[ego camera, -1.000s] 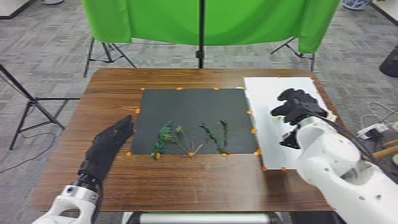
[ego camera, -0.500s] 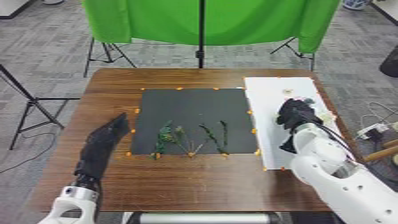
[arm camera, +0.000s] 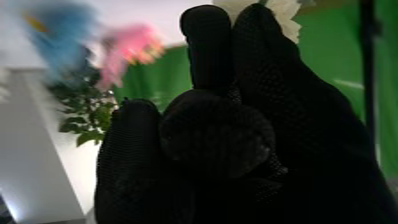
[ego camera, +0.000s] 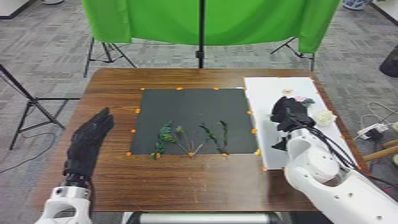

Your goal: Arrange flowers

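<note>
My left hand (ego camera: 91,131) is over the left side of the table, its fingers straight and pointing away. Over the white board (ego camera: 274,159), my right hand (ego camera: 290,111) is closed, with no stem visible in it. Beside its fingers lie a pinkish flower (ego camera: 304,100) and a cream flower (ego camera: 324,118). Green stems (ego camera: 165,139) rest near the front of the dark mat (ego camera: 182,107). In the right wrist view, the right hand (arm camera: 293,125) has cream petals (arm camera: 285,15) behind its fingertips, with blurred pink (arm camera: 129,47) and blue flowers (arm camera: 62,37) and green leaves (arm camera: 82,112) beside it.
Orange tape pieces line the edges of the mat and board on the brown table (ego camera: 191,187). A green cloth (ego camera: 160,22) on stands hangs beyond the far edge. Brown rolls (ego camera: 384,152) are off the table's right side.
My right hand has moved down, uncovering the flowers on the white board. My left hand has swung left and points more directly away. The stems on the mat are unmoved.
</note>
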